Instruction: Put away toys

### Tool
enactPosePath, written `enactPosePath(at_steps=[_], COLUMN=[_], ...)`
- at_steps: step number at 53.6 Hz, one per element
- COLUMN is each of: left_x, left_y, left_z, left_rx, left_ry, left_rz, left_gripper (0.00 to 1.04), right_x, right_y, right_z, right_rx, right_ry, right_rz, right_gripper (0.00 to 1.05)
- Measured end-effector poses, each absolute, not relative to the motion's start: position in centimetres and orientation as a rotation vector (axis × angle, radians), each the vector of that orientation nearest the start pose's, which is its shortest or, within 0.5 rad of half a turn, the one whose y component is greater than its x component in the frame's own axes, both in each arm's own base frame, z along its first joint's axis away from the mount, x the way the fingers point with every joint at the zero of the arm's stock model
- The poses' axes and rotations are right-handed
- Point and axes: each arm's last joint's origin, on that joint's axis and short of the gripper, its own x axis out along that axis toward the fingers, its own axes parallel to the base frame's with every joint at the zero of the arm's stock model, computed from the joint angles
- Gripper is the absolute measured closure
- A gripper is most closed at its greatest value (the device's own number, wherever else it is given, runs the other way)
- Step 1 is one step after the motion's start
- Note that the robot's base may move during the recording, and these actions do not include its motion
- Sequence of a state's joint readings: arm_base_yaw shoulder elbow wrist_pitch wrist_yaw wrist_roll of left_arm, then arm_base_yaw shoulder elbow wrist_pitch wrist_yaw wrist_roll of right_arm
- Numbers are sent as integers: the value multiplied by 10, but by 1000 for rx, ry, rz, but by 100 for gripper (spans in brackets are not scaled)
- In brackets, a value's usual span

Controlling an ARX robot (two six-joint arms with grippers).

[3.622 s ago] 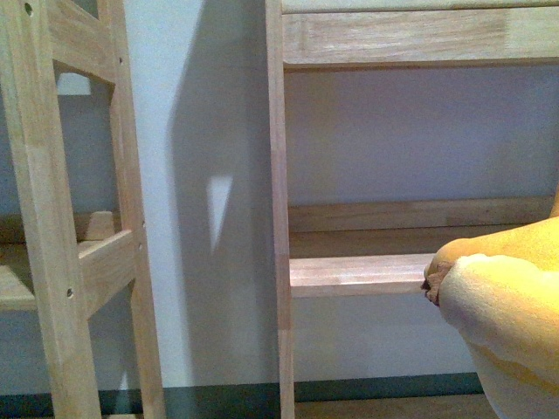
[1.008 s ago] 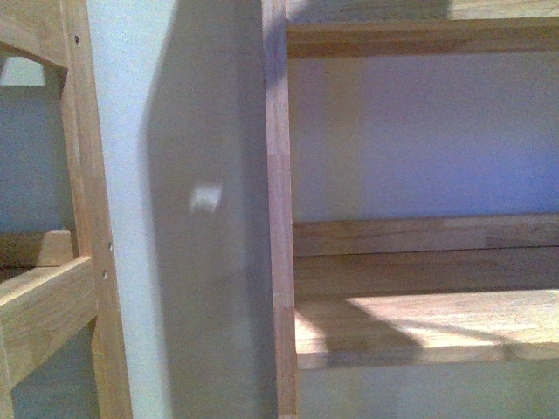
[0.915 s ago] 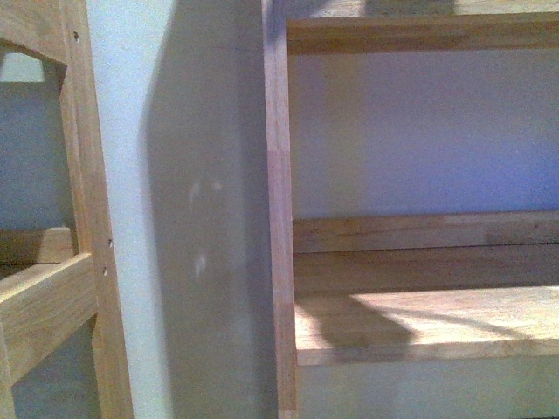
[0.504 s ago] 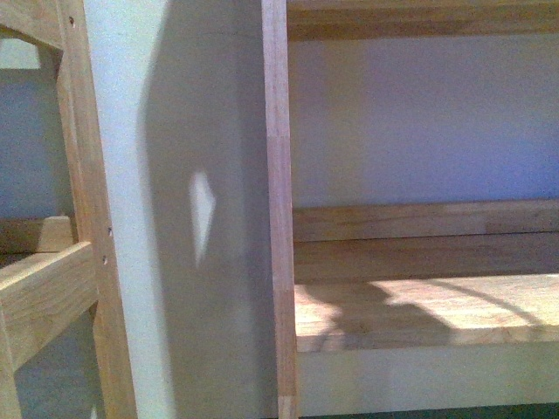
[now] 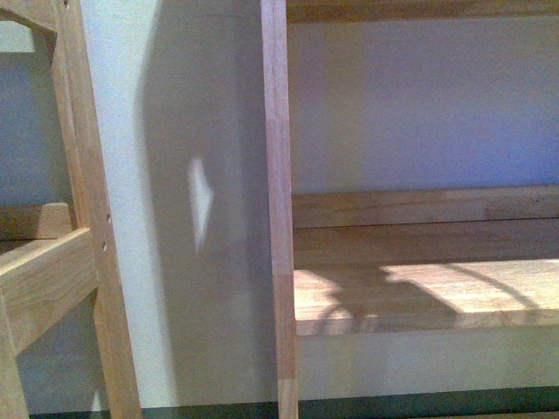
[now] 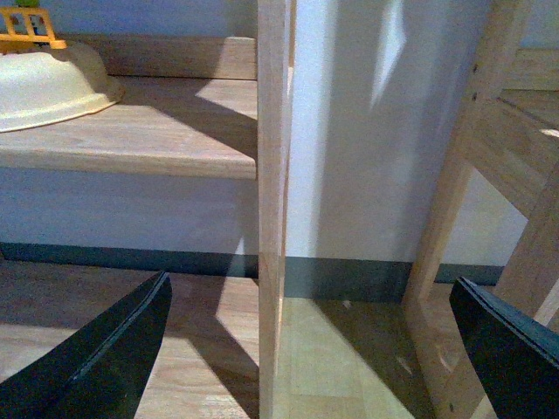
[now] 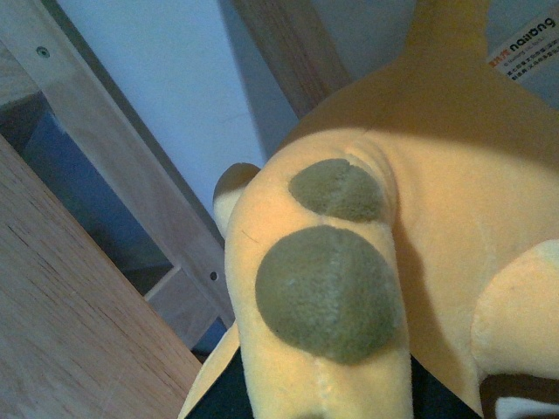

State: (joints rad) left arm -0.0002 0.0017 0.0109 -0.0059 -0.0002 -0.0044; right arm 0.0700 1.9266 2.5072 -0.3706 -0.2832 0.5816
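While the left claw [image 6: 306,349] is spread empty beside the wooden post [image 6: 272,201], the plush animal [image 7: 367,279] fills the right wrist view; the right claw's state cannot be told.

One piece of print shows, in the right wrist view: a small white tag [image 7: 527,45] at the upper right corner of the frame, against the orange plush [image 7: 454,175]. It carries a dark line of letters, tilted up to the right and cut by the frame edge, the large ones reading "nailong". The other views hold no text.
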Motion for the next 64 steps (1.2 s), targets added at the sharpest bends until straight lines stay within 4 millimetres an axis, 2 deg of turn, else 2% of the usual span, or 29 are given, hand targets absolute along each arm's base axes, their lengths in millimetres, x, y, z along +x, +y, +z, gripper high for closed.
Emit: enactPosePath(at_steps=[12,41,43,51,64], left_x=[97,97,97,97,97], left_y=[0,0,0,0,0], left_z=[167,167,167,167,167], left_rx=[-4,-4,-4,-4,-4], left_ry=[-3,-3,-3,-3,-3], left_rz=[0,0,0,0,0], left_gripper=[6,6,6,6,6], right_x=[381,376,375,373,370], right_y=[36,29,29,25,22], right_z=[546,531,530,529,531], right_rx=[559,564,562,560,525], right_ry=[-82,-49,-51,-65,-91], right_rz=[423,388,383,359,343], right_gripper=[88,88,85,52,22])
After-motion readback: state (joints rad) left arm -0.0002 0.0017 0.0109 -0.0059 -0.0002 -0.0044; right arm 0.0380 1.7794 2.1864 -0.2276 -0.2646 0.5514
